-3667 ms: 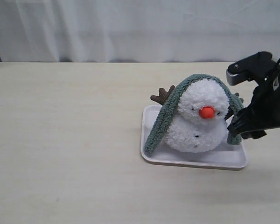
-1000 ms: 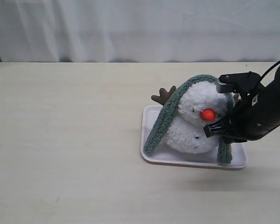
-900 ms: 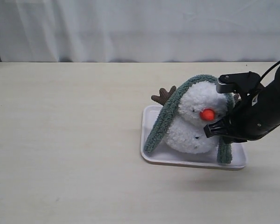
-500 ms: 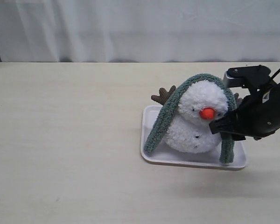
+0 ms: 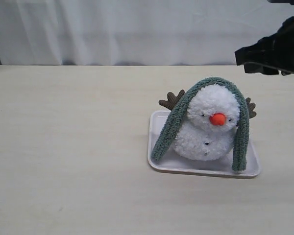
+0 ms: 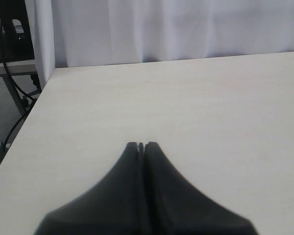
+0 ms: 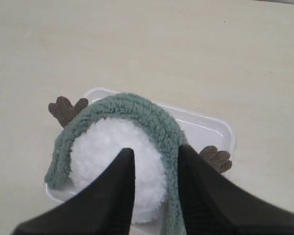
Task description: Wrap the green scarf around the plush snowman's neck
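On the worktop (image 5: pixel 68 161), a white tray (image 5: pixel 159 159) holds the plush snowman (image 5: pixel 206 139). The green scarf (image 5: pixel 172 125) drapes over its head, both ends hanging to the tray, not round the neck (image 5: pixel 195 125). Above it, the right fingers (image 7: pixel 120 191) stand narrowly apart, empty. The left fingers (image 6: pixel 130 186) are pressed together over the worktop.

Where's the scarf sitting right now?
In the exterior view, right of centre: the scarf is draped over the head of the snowman, both ends hanging down its sides to the tray.
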{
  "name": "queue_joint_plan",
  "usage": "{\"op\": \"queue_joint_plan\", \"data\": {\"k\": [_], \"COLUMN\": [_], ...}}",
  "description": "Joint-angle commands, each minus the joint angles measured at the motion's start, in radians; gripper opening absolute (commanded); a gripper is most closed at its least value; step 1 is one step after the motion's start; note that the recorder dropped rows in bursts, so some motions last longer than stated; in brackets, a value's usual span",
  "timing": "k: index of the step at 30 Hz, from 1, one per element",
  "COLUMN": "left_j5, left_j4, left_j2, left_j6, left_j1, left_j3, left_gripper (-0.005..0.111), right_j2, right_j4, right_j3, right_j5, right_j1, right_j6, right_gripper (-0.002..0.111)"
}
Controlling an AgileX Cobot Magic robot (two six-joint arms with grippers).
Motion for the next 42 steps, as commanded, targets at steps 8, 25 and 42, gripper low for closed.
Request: {"op": "queue_joint_plan", "data": {"k": [8, 25, 42], "left_j5": [-0.012, -0.012, -0.012], "left_j4": [0.002, 0.002, 0.002], "left_j2": [-0.002, -0.002, -0.002], "left_j6": [-0.003, -0.003, -0.003], "left_j1": [-0.007, -0.007, -0.007], "left_j3": [0.002, 0.002, 0.002], "left_gripper": [0.0, 0.0, 0.0], "right_j2": [0.281, 0.328, 0.33], "right_j4": [-0.005, 0.109, 0.041], "right_j3": [-0.259, -0.262, -0.129], "right_j5": [0.147, 0.104, -0.051], "right_j1": [0.001, 0.001, 0.001], "right_j6": [-0.114, -0.51, -0.464], "right_gripper": [0.045, 0.045, 0.026]}}
